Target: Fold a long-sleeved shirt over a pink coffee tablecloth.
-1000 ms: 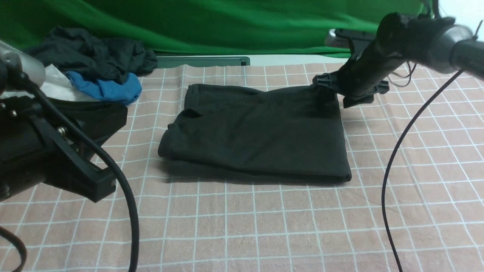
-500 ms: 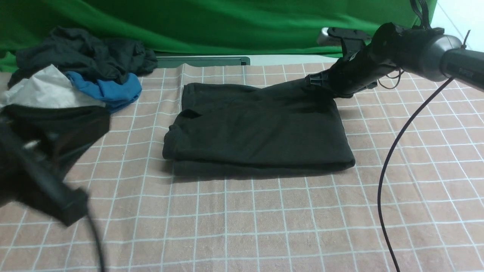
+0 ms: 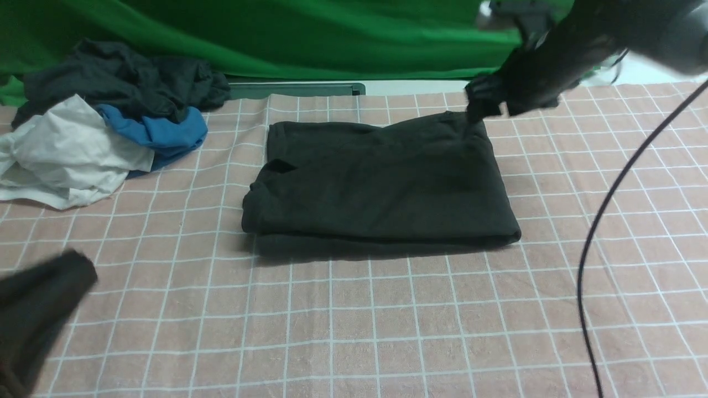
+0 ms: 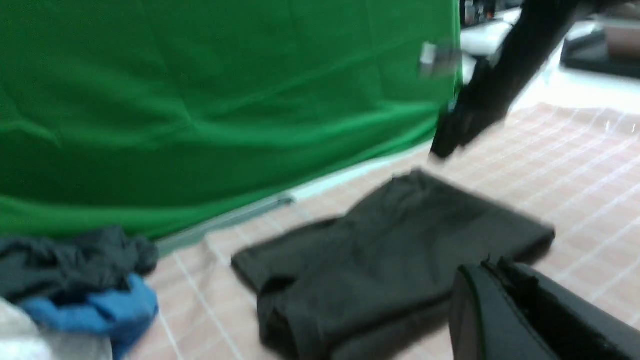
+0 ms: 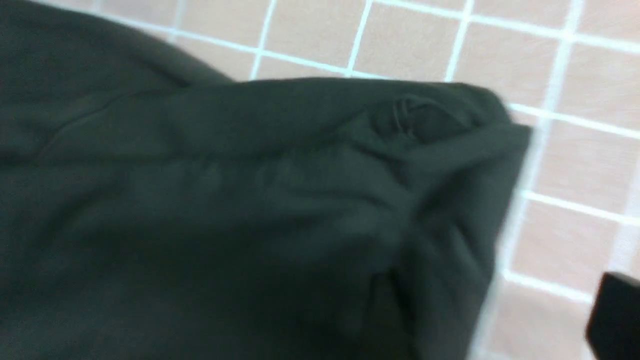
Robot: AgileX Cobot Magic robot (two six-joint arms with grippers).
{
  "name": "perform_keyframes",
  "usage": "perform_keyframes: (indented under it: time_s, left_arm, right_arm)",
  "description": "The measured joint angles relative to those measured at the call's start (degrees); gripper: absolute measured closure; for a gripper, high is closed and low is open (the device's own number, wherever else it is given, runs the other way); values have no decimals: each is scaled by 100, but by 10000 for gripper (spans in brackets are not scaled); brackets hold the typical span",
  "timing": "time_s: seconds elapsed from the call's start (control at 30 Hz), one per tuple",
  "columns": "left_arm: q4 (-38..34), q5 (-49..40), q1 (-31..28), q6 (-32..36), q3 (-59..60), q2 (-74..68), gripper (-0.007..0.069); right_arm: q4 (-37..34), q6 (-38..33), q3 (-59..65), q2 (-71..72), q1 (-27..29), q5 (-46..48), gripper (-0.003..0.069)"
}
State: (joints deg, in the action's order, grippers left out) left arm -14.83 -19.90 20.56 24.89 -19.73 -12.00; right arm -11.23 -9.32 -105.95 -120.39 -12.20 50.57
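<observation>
The long-sleeved shirt [image 3: 381, 182] lies folded into a black rectangle in the middle of the pink coffee tablecloth [image 3: 387, 331]. My right gripper [image 3: 479, 110] hovers just above the shirt's far right corner, blurred by motion. In the right wrist view that rumpled corner [image 5: 440, 130] lies loose on the tablecloth [image 5: 415, 45]; one black finger [image 5: 615, 315] shows at the frame's edge with nothing against it, so the gripper is open. My left gripper [image 3: 77, 268] is a dark blur at the near left, off the shirt. Its fingers [image 4: 492, 265] are pressed together and hold nothing.
A pile of loose clothes sits at the far left: black [image 3: 121, 77], blue [image 3: 160, 130] and white [image 3: 61, 149]. A green backdrop [image 3: 310, 33] hangs behind the table. A black cable [image 3: 603, 221] droops from the right arm over the cloth's right side.
The left arm has dropped back to the near left corner, uncovering the white garment. The right gripper pinched the shirt's far right corner, then let go and rose slightly.
</observation>
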Motion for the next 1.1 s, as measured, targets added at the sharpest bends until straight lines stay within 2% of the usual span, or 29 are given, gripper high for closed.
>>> perform_keyframes:
  time_s: [0.07, 0.17, 0.37, 0.47, 0.7, 0.83, 1.1]
  left_arm:
    - [60, 2, 0, 67, 139, 14, 608]
    - [94, 177, 0, 81, 175, 14, 608]
    - [129, 217, 0, 121, 175, 14, 608]
    - [134, 217, 0, 121, 175, 14, 608]
    - [151, 217, 0, 122, 175, 14, 608]
    - [170, 217, 0, 137, 175, 14, 608]
    - [175, 217, 0, 143, 175, 14, 608]
  right_arm:
    - [61, 16, 229, 467, 0, 310, 286]
    - [70, 186, 833, 1286, 0, 430, 361]
    - [84, 639, 2563, 3024, 0, 238, 393]
    - [89, 985, 4099, 4501, 0, -235, 407]
    - [98, 1271, 6252, 6952, 0, -548, 532]
    - [103, 1311, 6946, 7990, 0, -681, 579]
    - [103, 1311, 7531, 9504, 0, -1019, 575]
